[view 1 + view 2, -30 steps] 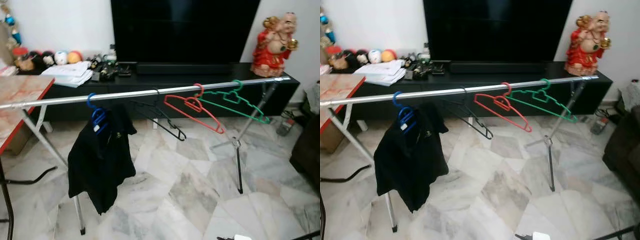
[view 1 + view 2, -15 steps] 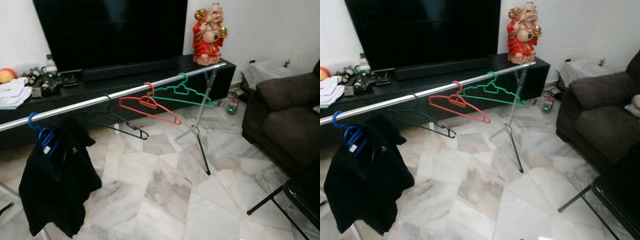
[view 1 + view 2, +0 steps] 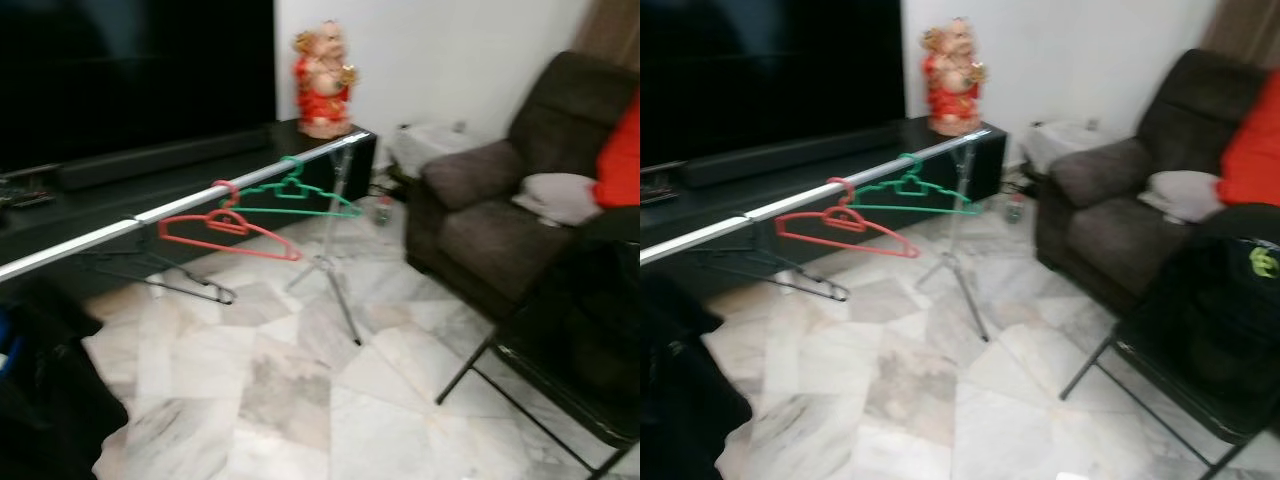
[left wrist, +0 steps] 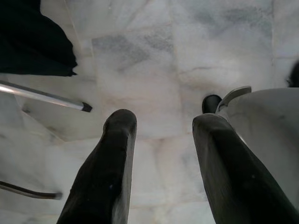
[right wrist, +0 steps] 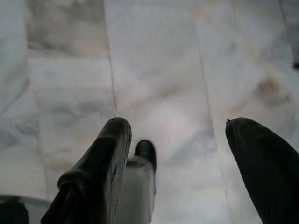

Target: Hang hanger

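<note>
A silver clothes rail (image 3: pixel 150 212) runs across the left half of the room on a tripod stand (image 3: pixel 338 290). On it hang a green hanger (image 3: pixel 292 190), a red hanger (image 3: pixel 225 225) and a thin black hanger (image 3: pixel 170 285). A black garment (image 3: pixel 45 395) hangs at the rail's near left end. My left gripper (image 4: pixel 161 135) points at the marble floor, open and empty. My right gripper (image 5: pixel 175 140) also hangs over the floor, open with nothing between its fingers.
A dark sofa (image 3: pixel 500 200) with a grey cushion (image 3: pixel 555 195) stands at the right. A black folding chair (image 3: pixel 560 370) with dark cloth on it is at the near right. A red figurine (image 3: pixel 322 80) sits on the low black TV cabinet (image 3: pixel 150 180).
The whole view has swung to the right: the rail and hangers slid leftward in the picture, and the sofa and folding chair came in. The picture is now blurred.
</note>
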